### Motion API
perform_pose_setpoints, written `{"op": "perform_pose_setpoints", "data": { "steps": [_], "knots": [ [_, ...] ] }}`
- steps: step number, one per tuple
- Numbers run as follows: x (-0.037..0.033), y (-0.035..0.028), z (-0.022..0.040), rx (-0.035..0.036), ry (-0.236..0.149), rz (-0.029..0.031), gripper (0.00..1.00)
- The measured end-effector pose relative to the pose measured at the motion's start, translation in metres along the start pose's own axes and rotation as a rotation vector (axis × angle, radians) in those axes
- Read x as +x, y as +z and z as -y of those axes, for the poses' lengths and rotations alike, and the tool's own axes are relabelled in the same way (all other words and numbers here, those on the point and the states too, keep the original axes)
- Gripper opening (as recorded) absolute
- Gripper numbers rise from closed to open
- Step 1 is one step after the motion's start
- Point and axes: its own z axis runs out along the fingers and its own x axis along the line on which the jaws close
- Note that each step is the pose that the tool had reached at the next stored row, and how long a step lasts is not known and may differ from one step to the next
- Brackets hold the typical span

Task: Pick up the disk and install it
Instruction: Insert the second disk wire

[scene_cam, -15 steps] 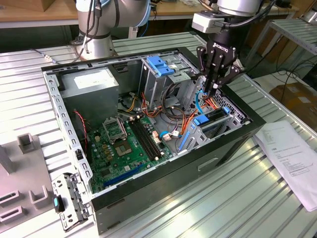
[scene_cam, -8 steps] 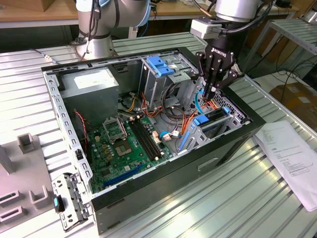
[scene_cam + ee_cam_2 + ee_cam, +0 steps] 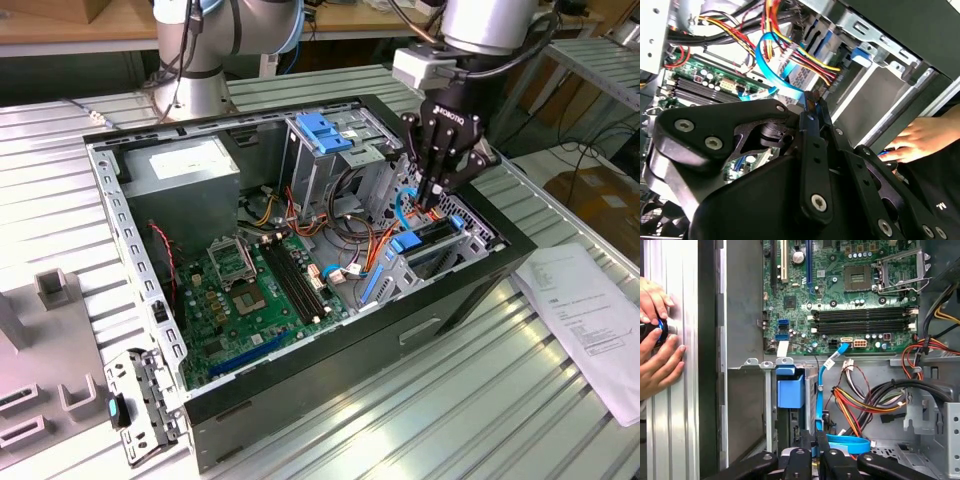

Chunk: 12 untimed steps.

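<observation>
The disk point(image 3: 432, 238), a dark flat slab with blue rails, sits tilted in the front bay of the open computer case point(image 3: 350, 370), towards the exterior view's right. My gripper point(image 3: 430, 203) reaches down beside that bay with its black fingers pinched on a blue flat cable. In the first wrist view the fingertips point(image 3: 803, 442) meet around the blue flat cable, beside a blue plastic tab point(image 3: 790, 390). In the second wrist view the gripper point(image 3: 813, 100) stands with both fingers drawn close together.
Bundled coloured wires point(image 3: 860, 400) run close to the fingers. A person's hands point(image 3: 657, 355) rest on the table outside the case wall. Inside stand a drive cage with a blue handle point(image 3: 322, 130), a power-supply box point(image 3: 190, 170) and the motherboard point(image 3: 250, 290). A paper sheet point(image 3: 590, 310) lies on the table.
</observation>
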Motion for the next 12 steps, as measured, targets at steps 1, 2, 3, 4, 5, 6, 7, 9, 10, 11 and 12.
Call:
{"op": "perform_pose_setpoints", "data": {
  "steps": [1,2,3,4,5,6,7,9,10,11,12],
  "knots": [
    [0.0015,0.0004,0.0,0.0006,-0.001,0.0038,0.16],
    [0.0032,0.001,0.0,0.0013,-0.002,0.0082,0.16],
    [0.0045,0.0014,-0.0001,0.0017,-0.002,0.0116,0.16],
    [0.0059,0.002,-0.0001,0.0021,-0.003,0.0146,0.16],
    [0.0075,0.0026,-0.0002,0.0024,-0.004,0.0172,0.16],
    [0.0099,0.0037,-0.0004,0.0026,-0.005,0.0204,0.16],
    [0.0117,0.0045,-0.0005,0.0028,-0.005,0.0223,0.16],
    [0.0159,0.006,-0.0006,0.003,-0.006,0.0254,0.16],
    [0.0196,0.0076,-0.0008,0.0028,-0.007,0.0322,0.16],
    [0.0233,0.009,-0.0008,0.0026,-0.007,0.042,0.16],
    [0.027,0.0103,-0.0007,0.0022,-0.007,0.0543,0.16]
  ]
}}
